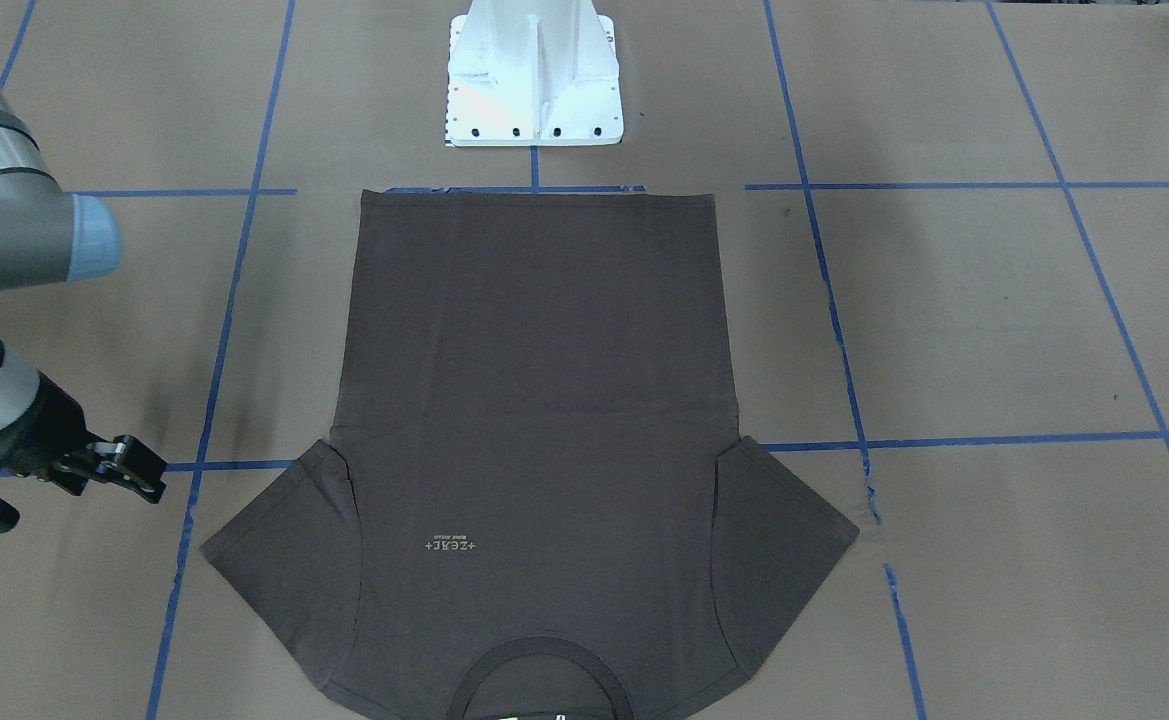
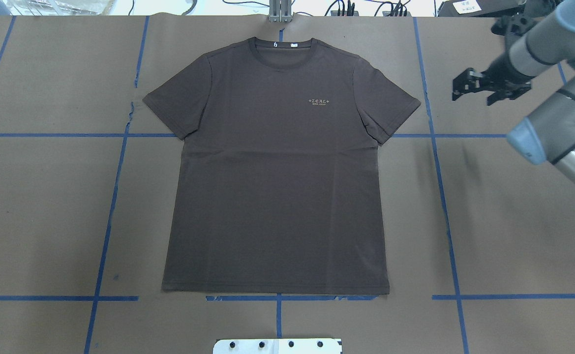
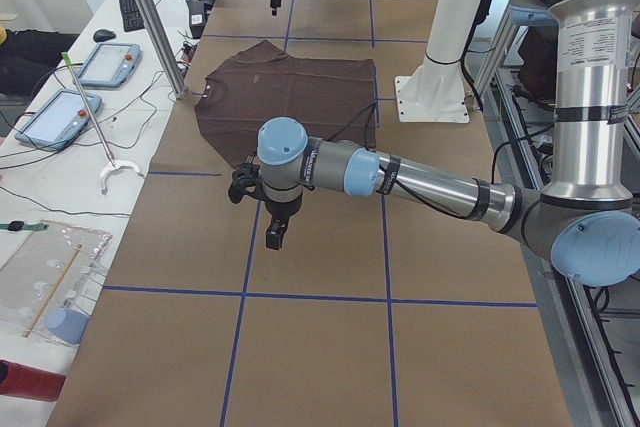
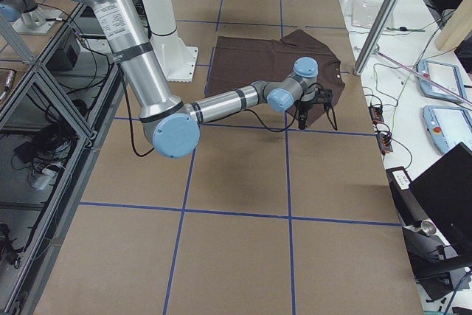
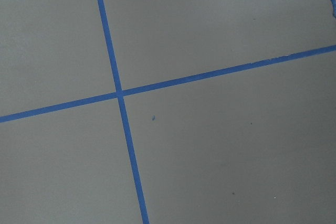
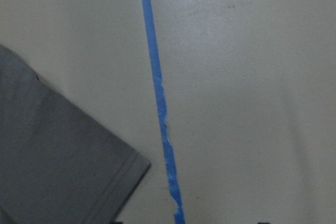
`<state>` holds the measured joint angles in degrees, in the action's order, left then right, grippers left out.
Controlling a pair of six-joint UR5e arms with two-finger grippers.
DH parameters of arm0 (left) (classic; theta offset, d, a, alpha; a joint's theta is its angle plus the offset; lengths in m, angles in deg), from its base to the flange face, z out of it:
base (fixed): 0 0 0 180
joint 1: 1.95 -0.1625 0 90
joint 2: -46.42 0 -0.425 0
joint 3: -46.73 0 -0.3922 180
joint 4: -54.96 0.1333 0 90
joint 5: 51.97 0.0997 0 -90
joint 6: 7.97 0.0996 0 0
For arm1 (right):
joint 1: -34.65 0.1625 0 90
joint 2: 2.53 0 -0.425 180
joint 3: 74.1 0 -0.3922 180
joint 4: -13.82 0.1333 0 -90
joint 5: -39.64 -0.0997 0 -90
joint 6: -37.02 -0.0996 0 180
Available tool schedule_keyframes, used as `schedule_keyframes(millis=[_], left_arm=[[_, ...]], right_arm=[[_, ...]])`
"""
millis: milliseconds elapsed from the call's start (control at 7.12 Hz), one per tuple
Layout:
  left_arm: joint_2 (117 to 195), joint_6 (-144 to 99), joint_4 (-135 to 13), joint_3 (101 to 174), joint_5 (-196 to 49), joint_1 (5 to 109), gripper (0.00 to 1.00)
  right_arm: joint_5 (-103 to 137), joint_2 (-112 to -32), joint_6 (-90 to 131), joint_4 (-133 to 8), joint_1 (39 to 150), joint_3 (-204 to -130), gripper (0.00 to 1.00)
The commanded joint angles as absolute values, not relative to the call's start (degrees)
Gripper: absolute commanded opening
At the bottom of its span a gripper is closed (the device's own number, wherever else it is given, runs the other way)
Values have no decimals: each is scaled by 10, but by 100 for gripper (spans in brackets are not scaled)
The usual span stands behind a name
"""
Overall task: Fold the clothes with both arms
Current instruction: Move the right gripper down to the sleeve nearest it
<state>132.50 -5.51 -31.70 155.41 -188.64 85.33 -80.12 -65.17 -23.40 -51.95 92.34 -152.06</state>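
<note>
We see the T-shirt (image 2: 277,187) spread flat mid-table (image 2: 513,221), hem toward the robot's edge, collar at the far edge. The left gripper (image 3: 275,237) hangs over the left end, and we cannot tell its opening. The right gripper (image 2: 474,93) hovers parted and empty beside the far sleeve.

Tabletop (image 2: 513,221): brown paper, blue tape grid (image 2: 444,196). Shirt (image 2: 277,196) flat, front up, collar (image 2: 281,45) away from white base (image 1: 534,90).
</note>
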Motion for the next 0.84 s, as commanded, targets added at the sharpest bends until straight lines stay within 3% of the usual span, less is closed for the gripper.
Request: schedule_keyframes(millis=[0, 702], left_arm=[[1325, -55, -317, 1558, -1887, 853, 100], [1310, -52, -318, 1572, -1885, 853, 100]], right_arm=[[-770, -598, -282, -509, 904, -1436, 85], [-734, -573, -375, -495, 872, -1394, 77]])
